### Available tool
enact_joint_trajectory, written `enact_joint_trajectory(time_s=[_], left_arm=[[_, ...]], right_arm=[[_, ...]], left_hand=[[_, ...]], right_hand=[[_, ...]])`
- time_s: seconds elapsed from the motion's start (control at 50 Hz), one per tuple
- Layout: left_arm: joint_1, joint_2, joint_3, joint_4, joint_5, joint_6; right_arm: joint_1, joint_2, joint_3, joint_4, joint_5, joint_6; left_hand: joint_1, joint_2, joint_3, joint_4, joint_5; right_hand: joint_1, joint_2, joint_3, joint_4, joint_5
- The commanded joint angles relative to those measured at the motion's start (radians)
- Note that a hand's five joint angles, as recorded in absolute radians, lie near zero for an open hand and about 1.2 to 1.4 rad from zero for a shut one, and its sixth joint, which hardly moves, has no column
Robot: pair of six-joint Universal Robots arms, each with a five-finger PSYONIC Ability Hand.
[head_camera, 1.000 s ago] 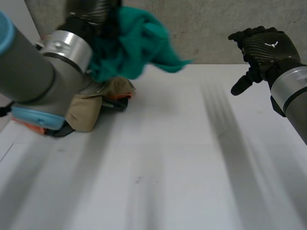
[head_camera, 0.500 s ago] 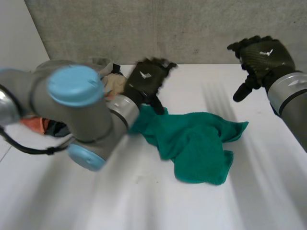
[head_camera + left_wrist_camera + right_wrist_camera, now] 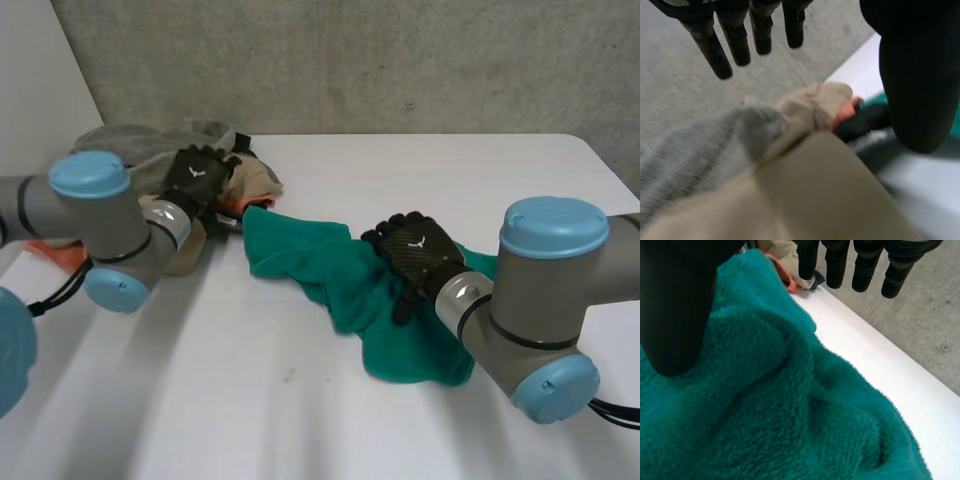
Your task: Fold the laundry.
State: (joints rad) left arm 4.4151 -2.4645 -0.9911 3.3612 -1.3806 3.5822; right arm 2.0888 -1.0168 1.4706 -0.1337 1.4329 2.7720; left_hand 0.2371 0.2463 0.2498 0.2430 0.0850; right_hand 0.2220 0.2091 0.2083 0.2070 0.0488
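Note:
A crumpled green towel (image 3: pixel 320 265) lies in a heap across the middle of the white table (image 3: pixel 250 420). My right hand (image 3: pixel 418 250) hovers low over the towel's right part, open, with straight fingers; in the right wrist view the green towel (image 3: pixel 790 415) lies under its palm, and whether the fingers (image 3: pixel 835 265) touch it I cannot tell. My left hand (image 3: pixel 196 178) is open over the laundry pile (image 3: pixel 130 140) at the back left, apart from the towel's left end. In the left wrist view its fingers (image 3: pixel 735 35) hang straight above the pile's beige cloth (image 3: pixel 815 190) and grey cloth (image 3: pixel 700 160).
The pile holds grey, beige and dark pieces, with an orange piece (image 3: pixel 60 255) beside my left arm. A concrete wall (image 3: pixel 400 60) runs behind the table's far edge. Bare table lies in front of the towel.
My left hand let the towel go onto the table and drew back to the pile. My right hand came down from high at the far right onto the towel.

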Motion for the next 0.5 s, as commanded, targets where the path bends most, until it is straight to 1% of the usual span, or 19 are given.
enact_joint_trajectory(time_s=[0.02, 0.04, 0.1, 0.12, 0.18, 0.2, 0.26, 0.32, 0.34, 0.4, 0.42, 0.5], left_arm=[[0.026, -0.128, 0.118, 0.010, 0.031, 0.021], [0.036, -0.151, 0.146, 0.010, 0.031, 0.021], [0.047, -0.188, 0.189, 0.015, 0.032, 0.021], [0.055, -0.214, 0.219, 0.017, 0.031, 0.021], [0.079, -0.249, 0.267, 0.017, 0.029, 0.023], [0.096, -0.267, 0.294, 0.017, 0.025, 0.023], [0.119, -0.283, 0.328, 0.018, 0.008, 0.024], [0.152, -0.294, 0.356, 0.026, -0.034, 0.043], [0.168, -0.294, 0.364, 0.033, -0.063, 0.068], [0.198, -0.292, 0.365, 0.044, -0.115, 0.116], [0.213, -0.288, 0.362, 0.049, -0.147, 0.145], [0.227, -0.277, 0.347, 0.047, -0.187, 0.202]], right_arm=[[-0.003, 0.014, 0.007, -0.010, 0.007, -0.043], [-0.003, 0.014, 0.007, -0.011, 0.008, -0.043], [-0.007, 0.012, 0.007, -0.011, 0.007, -0.045], [-0.009, 0.012, 0.007, -0.011, 0.008, -0.045], [-0.010, 0.006, 0.008, -0.009, 0.008, -0.045], [-0.012, 0.004, 0.008, -0.009, 0.008, -0.045], [-0.013, 0.000, 0.008, -0.009, 0.009, -0.045], [-0.015, -0.002, 0.008, -0.007, 0.012, -0.045], [-0.015, -0.003, 0.008, -0.007, 0.014, -0.045], [-0.015, -0.003, 0.007, -0.009, 0.020, -0.045], [-0.015, -0.003, 0.007, -0.009, 0.021, -0.045], [-0.013, -0.006, 0.005, -0.009, 0.023, -0.046]], left_hand=[[0.395, 0.386, 0.383, 0.389, 0.373], [0.591, 0.582, 0.578, 0.585, 0.569], [0.757, 0.748, 0.744, 0.751, 0.734], [0.879, 0.870, 0.867, 0.874, 0.857], [1.120, 1.111, 1.108, 1.115, 1.098], [1.159, 1.150, 1.146, 1.153, 1.136], [1.159, 1.150, 1.147, 1.153, 1.137], [1.159, 1.150, 1.147, 1.153, 1.137], [1.159, 1.150, 1.147, 1.153, 1.137], [1.159, 1.150, 1.147, 1.153, 1.137], [1.159, 1.150, 1.147, 1.153, 1.137], [1.159, 1.150, 1.147, 1.153, 1.137]], right_hand=[[-0.047, -0.035, -0.034, -0.032, -0.049], [-0.047, -0.035, -0.034, -0.032, -0.049], [-0.047, -0.035, -0.034, -0.032, -0.049], [-0.047, -0.035, -0.034, -0.032, -0.049], [-0.047, -0.035, -0.034, -0.032, -0.049], [-0.047, -0.035, -0.034, -0.032, -0.049], [-0.047, -0.035, -0.034, -0.032, -0.049], [-0.047, -0.035, -0.034, -0.032, -0.049], [-0.047, -0.035, -0.034, -0.032, -0.049], [-0.047, -0.035, -0.034, -0.032, -0.049], [-0.047, -0.035, -0.034, -0.032, -0.049], [-0.047, -0.035, -0.034, -0.032, -0.049]])
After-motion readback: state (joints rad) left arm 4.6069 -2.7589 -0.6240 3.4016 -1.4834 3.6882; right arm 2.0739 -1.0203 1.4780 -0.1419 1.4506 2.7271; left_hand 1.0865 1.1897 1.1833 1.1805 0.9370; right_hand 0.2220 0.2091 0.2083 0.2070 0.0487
